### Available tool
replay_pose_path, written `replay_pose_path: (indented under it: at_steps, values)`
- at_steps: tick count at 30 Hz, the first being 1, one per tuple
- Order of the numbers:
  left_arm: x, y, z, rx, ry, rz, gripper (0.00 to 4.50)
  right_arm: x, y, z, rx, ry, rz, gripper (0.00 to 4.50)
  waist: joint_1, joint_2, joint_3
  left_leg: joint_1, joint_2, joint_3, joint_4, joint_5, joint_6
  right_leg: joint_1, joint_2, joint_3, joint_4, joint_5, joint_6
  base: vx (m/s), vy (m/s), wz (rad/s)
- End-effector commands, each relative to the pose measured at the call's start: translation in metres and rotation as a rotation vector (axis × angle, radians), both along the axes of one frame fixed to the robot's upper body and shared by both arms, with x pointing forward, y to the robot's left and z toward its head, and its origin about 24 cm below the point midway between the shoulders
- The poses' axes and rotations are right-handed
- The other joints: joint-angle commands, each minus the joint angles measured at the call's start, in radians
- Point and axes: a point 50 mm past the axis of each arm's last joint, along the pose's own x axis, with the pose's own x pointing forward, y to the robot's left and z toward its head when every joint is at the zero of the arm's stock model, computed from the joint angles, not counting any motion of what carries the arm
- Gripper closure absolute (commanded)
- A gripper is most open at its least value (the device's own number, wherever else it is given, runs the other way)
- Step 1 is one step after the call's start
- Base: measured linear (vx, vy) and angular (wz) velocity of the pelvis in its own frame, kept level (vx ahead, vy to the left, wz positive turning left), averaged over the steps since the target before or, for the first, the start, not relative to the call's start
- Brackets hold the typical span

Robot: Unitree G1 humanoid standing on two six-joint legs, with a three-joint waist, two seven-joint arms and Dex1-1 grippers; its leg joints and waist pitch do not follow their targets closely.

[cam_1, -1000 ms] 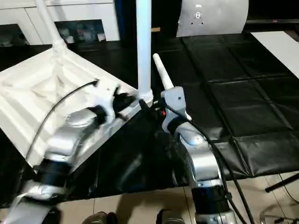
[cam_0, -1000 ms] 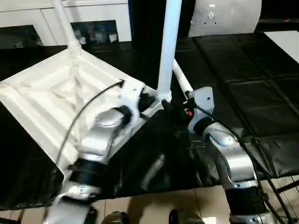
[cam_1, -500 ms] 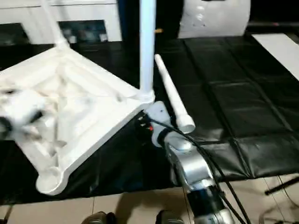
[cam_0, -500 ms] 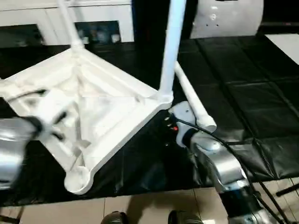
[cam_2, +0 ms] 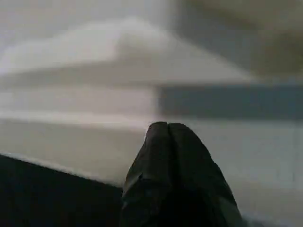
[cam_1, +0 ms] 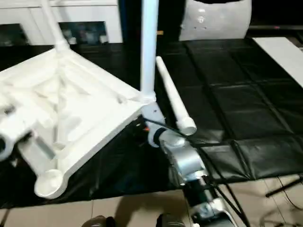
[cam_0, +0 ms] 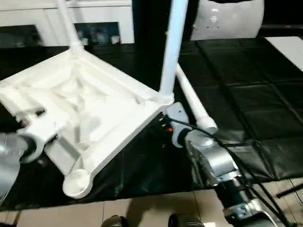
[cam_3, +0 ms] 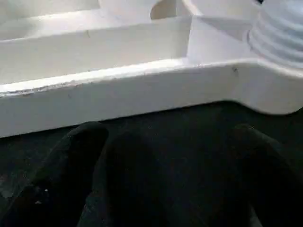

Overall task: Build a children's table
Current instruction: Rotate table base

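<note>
Upside down on the black-covered tabletop (cam_0: pixel 246 94): white plastic children's table top with ribbed underside (cam_0: pixel 90 109), filling the left and centre of the head views. Two white cylindrical legs standing upright in corner sockets, one at upper left (cam_0: pixel 66 23), one at upper centre (cam_0: pixel 173 47). Third white leg with flared end (cam_0: pixel 194 101) lying loose on the black cover, slanting from centre toward lower right, just right of the socketed centre leg. Empty round corner socket (cam_0: pixel 78 182) at lower left, near the tabletop's front edge.

Right claw (cam_3: pixel 165 156) at lower centre of the head view, just below the corner holding the centre leg; fingers spread wide, gripping nothing, black cover between them, with the white rim of the table top (cam_3: pixel 142 90) just beyond the fingertips and apart from them. Ridged base of the socketed leg (cam_3: pixel 279 33) at upper right of the right wrist view.

Left claw (cam_2: pixel 168 130) pressed fully closed, nothing between the fingers, blurred white surfaces beyond. Left arm's white wrist (cam_0: pixel 40 127) at the left edge of the head view, over the table top's left side.
</note>
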Motion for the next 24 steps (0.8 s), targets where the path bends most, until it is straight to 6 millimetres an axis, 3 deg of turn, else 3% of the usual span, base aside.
replay_pose_path:
  at_steps: [1, 7, 9, 11, 15, 17, 21, 24]
  values:
    - [-0.006, -0.006, -0.001, -0.028, 0.068, -0.046, 4.40, 0.002, 0.005, 0.004, 0.010, 0.005, 0.039, 0.00, 0.002, 0.027, -0.065, 0.022, 0.048, -0.023, -0.078, -0.216, 0.003, 0.048, -0.076, 0.057, -0.067, -0.177, -0.223, 0.000, 0.000, 0.00]
    - [-0.022, -0.037, -0.007, -0.204, 0.211, -0.226, 4.40, 0.007, 0.008, -0.002, -0.005, 0.008, 0.051, 0.00, 0.004, 0.027, -0.065, 0.025, 0.048, -0.020, -0.077, -0.219, -0.014, 0.045, -0.076, 0.058, -0.064, -0.164, -0.239, 0.000, 0.000, 0.00]
    - [-0.026, -0.045, -0.007, -0.233, 0.250, -0.277, 4.40, 0.008, 0.009, -0.003, -0.013, 0.009, 0.056, 0.00, 0.003, 0.022, -0.065, 0.023, 0.047, -0.018, -0.076, -0.215, -0.011, 0.047, -0.074, 0.058, -0.063, -0.159, -0.236, 0.000, 0.000, 0.00]
    - [-0.027, -0.048, -0.007, -0.247, 0.260, -0.300, 4.40, 0.008, 0.009, -0.004, -0.013, 0.012, 0.059, 0.00, 0.001, 0.023, -0.065, 0.022, 0.045, -0.018, -0.075, -0.209, -0.008, 0.050, -0.074, 0.058, -0.063, -0.167, -0.231, 0.000, 0.000, 0.00]
    - [-0.029, -0.074, -0.005, -0.392, 0.281, -0.434, 4.40, 0.012, 0.011, -0.003, -0.019, 0.003, 0.059, 0.00, 0.001, 0.025, -0.067, 0.023, 0.046, -0.019, -0.074, -0.195, -0.013, 0.050, -0.072, 0.057, -0.060, -0.146, -0.233, 0.000, 0.000, 0.00]
    - [-0.029, -0.081, -0.004, -0.426, 0.288, -0.465, 4.40, 0.014, 0.011, -0.002, -0.019, -0.005, 0.059, 0.00, 0.000, 0.017, -0.069, 0.022, 0.045, -0.018, -0.074, -0.197, -0.015, 0.055, -0.074, 0.057, -0.060, -0.150, -0.235, 0.000, 0.000, 0.00]
    - [-0.023, -0.104, -0.004, -0.500, 0.274, -0.546, 4.40, 0.016, 0.014, 0.002, -0.022, -0.033, 0.069, 0.00, -0.003, 0.019, -0.070, 0.021, 0.044, -0.017, -0.071, -0.187, -0.009, 0.054, -0.075, 0.058, -0.060, -0.154, -0.236, 0.000, 0.000, 0.00]
    - [-0.020, -0.110, -0.006, -0.515, 0.269, -0.561, 4.40, 0.016, 0.016, 0.002, -0.027, -0.043, 0.076, 0.00, -0.007, 0.016, -0.072, 0.015, 0.042, -0.017, -0.068, -0.167, -0.002, 0.061, -0.075, 0.057, -0.059, -0.143, -0.238, 0.000, 0.000, 0.00]
